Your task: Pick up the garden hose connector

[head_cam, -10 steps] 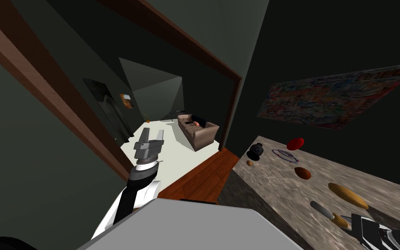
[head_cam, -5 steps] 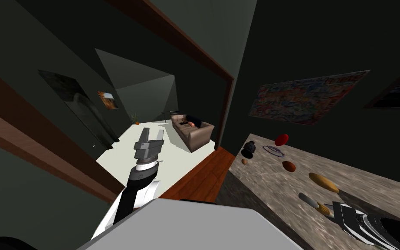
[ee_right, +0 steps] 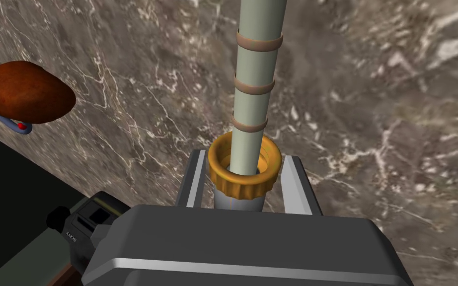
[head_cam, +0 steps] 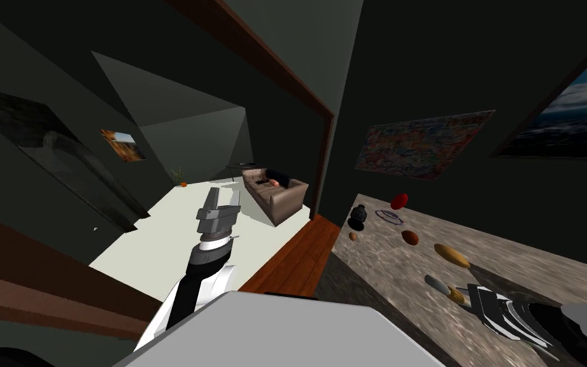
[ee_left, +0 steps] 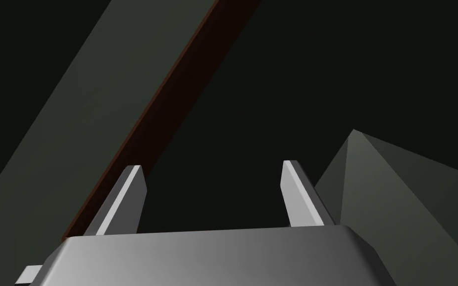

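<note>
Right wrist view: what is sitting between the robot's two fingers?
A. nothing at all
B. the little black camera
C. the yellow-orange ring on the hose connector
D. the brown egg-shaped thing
C: the right gripper has one finger on each side of the yellow-orange ring of the garden hose connector, which lies on the marbled table.

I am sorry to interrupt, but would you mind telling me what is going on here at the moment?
The right gripper has its two fingers pressed against the ribbed yellow ring of the garden hose connector, a pale grey tube with tan bands, at the brown marbled tabletop. I cannot tell whether the connector is lifted off the surface. The left gripper is held out in front, away from the table, with its fingers open and empty.
</note>
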`<state>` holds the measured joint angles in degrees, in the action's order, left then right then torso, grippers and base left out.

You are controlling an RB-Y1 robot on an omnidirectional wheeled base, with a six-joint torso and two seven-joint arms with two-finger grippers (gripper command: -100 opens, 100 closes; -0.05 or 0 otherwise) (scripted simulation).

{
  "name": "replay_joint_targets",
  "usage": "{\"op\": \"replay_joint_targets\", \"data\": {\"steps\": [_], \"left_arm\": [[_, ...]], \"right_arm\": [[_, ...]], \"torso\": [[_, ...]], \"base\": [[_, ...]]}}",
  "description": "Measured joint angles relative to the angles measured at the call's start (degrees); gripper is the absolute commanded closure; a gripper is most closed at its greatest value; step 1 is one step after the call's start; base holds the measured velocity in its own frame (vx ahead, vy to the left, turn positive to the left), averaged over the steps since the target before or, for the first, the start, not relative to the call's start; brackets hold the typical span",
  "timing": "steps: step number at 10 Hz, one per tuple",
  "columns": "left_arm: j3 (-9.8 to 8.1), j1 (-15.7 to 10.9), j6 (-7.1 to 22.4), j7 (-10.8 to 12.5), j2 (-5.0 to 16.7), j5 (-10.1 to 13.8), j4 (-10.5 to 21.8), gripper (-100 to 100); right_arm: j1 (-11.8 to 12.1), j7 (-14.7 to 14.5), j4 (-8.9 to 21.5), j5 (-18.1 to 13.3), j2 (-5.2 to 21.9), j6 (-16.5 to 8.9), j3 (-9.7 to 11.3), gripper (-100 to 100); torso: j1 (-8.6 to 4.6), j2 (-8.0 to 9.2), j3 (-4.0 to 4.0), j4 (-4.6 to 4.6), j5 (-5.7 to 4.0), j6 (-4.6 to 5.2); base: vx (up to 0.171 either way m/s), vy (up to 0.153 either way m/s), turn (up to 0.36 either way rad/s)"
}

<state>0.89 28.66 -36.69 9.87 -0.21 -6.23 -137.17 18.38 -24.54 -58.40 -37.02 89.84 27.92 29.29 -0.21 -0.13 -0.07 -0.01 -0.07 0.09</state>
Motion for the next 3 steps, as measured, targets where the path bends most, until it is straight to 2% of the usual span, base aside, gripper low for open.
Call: {"op": "replay_joint_targets", "data": {"steps": [1,2,3], "left_arm": [[0.00,0.0,0.0,0.0,0.0,0.0,0.0,0],[0.00,0.0,0.0,0.0,0.0,0.0,0.0,0],[0.00,0.0,0.0,0.0,0.0,0.0,0.0,0]], "right_arm": [[0.1,0.2,-1.5,-0.6,0.5,-0.4,-0.3,100],[0.9,0.2,-3.3,-0.7,1.1,-1.0,-0.7,100],[1.0,0.2,-3.6,-0.7,1.1,-1.2,-0.7,0]], "torso": [[-0.03,0.00,0.00,0.00,0.02,0.10],[0.00,0.03,0.01,0.00,-0.02,0.00],[0.00,0.16,0.09,0.03,0.00,0.00]], "base": [[0.064,0.000,-0.136],[0.008,0.009,-0.019],[0.000,0.000,0.000]]}}
